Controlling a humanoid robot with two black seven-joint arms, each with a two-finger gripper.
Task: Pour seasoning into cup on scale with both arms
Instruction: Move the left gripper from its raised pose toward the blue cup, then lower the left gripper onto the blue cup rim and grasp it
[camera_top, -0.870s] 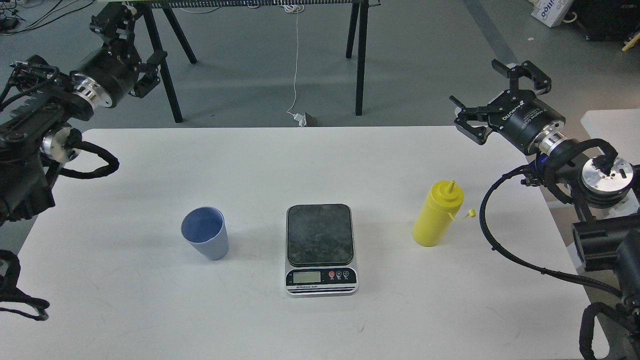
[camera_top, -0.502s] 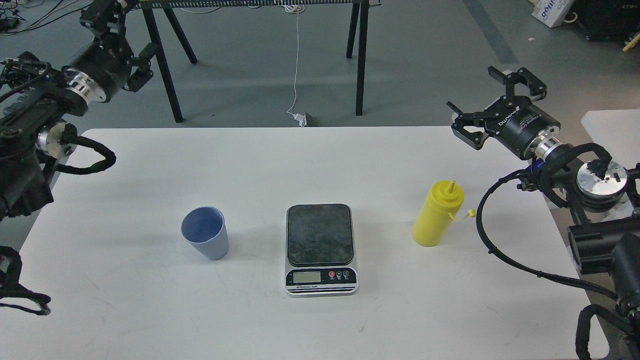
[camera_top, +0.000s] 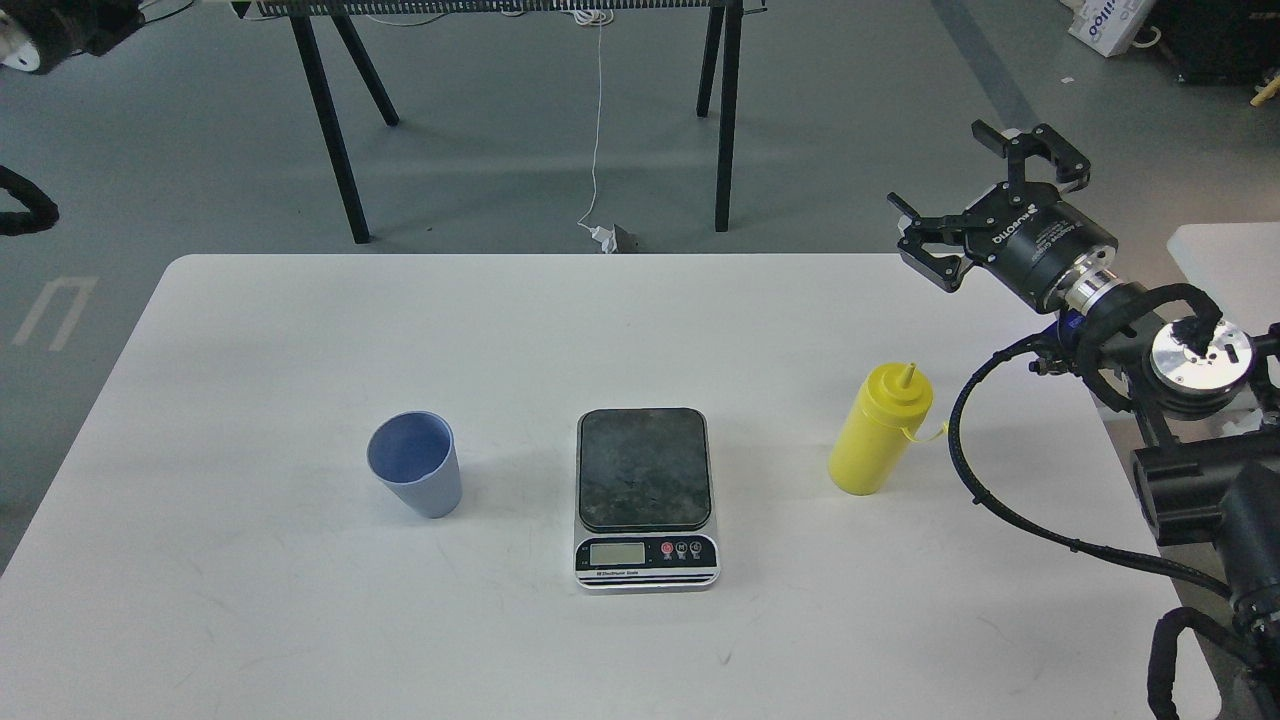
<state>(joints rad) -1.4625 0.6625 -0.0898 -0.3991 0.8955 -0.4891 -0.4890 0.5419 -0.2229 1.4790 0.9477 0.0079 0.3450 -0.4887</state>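
The blue-grey cup (camera_top: 415, 478) stands upright on the white table (camera_top: 250, 620), left of the scale (camera_top: 645, 497). The scale's dark platform is bare. The yellow seasoning bottle (camera_top: 880, 430) stands upright to the right of the scale, its cap hanging off on its tether. My right gripper (camera_top: 937, 165) is open and empty, raised above the table's far right corner, behind the bottle and apart from it. Of my left arm only a piece (camera_top: 60, 25) shows at the top left corner; its gripper is out of view.
Black trestle legs (camera_top: 335, 120) and a white cable (camera_top: 597, 120) stand on the grey floor behind the table. My right arm's cables (camera_top: 1010, 515) loop over the table's right edge near the bottle.
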